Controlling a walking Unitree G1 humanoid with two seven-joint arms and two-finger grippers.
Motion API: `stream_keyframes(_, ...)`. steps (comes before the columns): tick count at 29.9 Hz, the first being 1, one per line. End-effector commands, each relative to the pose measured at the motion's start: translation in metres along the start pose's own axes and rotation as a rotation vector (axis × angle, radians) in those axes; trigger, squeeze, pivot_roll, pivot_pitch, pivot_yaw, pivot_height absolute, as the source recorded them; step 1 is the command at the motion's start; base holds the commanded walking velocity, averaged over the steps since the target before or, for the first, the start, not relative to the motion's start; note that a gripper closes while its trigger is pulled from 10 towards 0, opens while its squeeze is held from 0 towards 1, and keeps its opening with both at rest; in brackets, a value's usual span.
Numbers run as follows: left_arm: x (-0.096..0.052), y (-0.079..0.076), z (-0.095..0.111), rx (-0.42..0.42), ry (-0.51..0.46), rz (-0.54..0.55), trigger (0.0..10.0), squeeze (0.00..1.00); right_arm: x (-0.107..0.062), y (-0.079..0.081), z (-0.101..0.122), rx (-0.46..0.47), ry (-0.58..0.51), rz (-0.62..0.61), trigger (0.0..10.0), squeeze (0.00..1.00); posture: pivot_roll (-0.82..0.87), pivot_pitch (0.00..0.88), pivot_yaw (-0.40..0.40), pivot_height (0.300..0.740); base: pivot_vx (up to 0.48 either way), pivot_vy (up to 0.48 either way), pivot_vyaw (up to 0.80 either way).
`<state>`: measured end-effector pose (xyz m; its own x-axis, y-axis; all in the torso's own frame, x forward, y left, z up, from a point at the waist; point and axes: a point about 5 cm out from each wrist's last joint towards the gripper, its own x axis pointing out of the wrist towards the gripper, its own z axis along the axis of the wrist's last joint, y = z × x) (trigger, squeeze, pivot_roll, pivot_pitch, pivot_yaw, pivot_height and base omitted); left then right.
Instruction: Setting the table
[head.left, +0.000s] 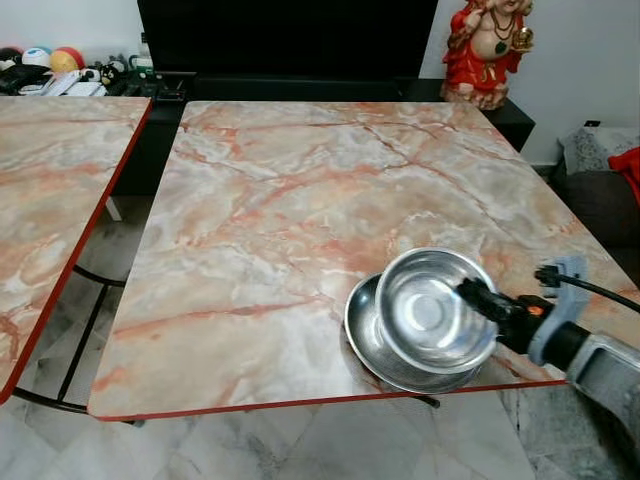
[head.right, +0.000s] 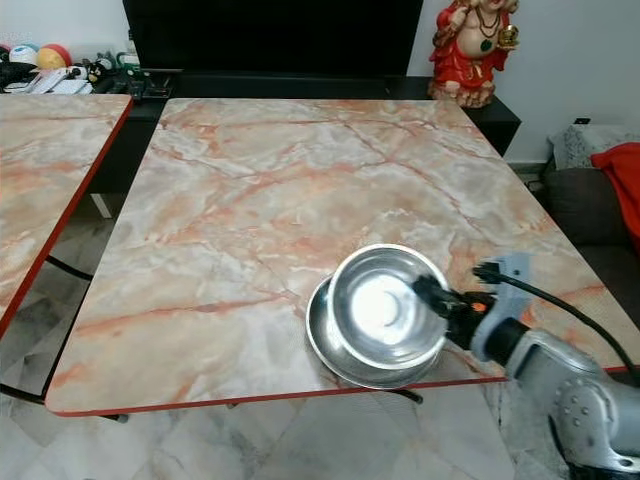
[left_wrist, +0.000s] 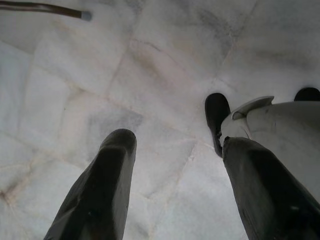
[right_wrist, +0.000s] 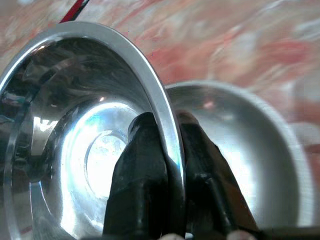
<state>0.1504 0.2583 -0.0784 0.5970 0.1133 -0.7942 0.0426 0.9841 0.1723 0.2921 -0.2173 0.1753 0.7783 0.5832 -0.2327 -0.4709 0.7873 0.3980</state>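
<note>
— Near the marble table's (head.left: 300, 200) front edge, what's gripped?
— Right gripper (right_wrist: 167, 145) pinches the steel bowl's (head.left: 432, 308) rim, over a second bowl (head.left: 365, 340).
— Left gripper (left_wrist: 170, 150)?
— Fingers apart, above floor.

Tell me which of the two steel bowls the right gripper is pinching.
The upper steel bowl: the right gripper clamps its rim, tilted above the lower steel bowl resting on the table.

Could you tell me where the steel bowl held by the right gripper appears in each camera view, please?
Left eye view: bowl lower right, near the table's front edge, over another steel bowl.
Right eye view: lower centre-right.
Left wrist view: not in it; floor tiles instead.
Right wrist view: fills the left half, its rim pinched by the right gripper.
Shared landmark: the bowl under the held one.
</note>
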Motion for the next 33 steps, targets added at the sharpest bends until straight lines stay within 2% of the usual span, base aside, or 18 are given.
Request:
stream_keyframes(1,-0.003,0.000,-0.013,0.020,0.050,-0.013,10.0,0.00,0.003,0.002,-0.003,-0.011,0.022,0.008,10.0,0.00,0.02,0.144,-0.058,0.740,0.000,0.000,0.00)
stream_keyframes(12,-0.004,-0.004,-0.015,0.013,0.055,-0.023,10.0,0.00,0.018,-0.011,-0.015,-0.001,0.075,-0.055,10.0,0.00,0.03,0.130,-0.065,0.740,0.000,0.000,0.00)
stream_keyframes(17,-0.004,-0.003,-0.017,0.012,0.062,-0.024,10.0,0.00,0.017,-0.016,-0.020,-0.004,0.085,-0.075,10.0,0.00,0.03,0.126,-0.065,0.740,0.000,0.000,0.00)
stream_keyframes(19,-0.004,-0.004,-0.018,0.013,0.067,-0.027,10.0,0.00,0.017,-0.024,-0.022,-0.002,0.085,-0.124,10.0,0.00,0.03,0.125,-0.064,0.740,0.000,0.000,0.00)
stream_keyframes(27,-0.005,-0.005,-0.021,0.011,0.081,-0.031,10.0,0.00,0.018,-0.038,-0.025,0.029,0.072,-0.250,10.0,0.00,0.03,0.129,-0.064,0.740,0.000,0.000,0.00)
stream_keyframes(33,-0.006,-0.006,-0.024,0.008,0.092,-0.035,10.0,0.00,0.011,-0.053,-0.025,0.038,0.069,-0.346,10.0,0.00,0.03,0.138,-0.067,0.740,0.000,0.000,0.00)
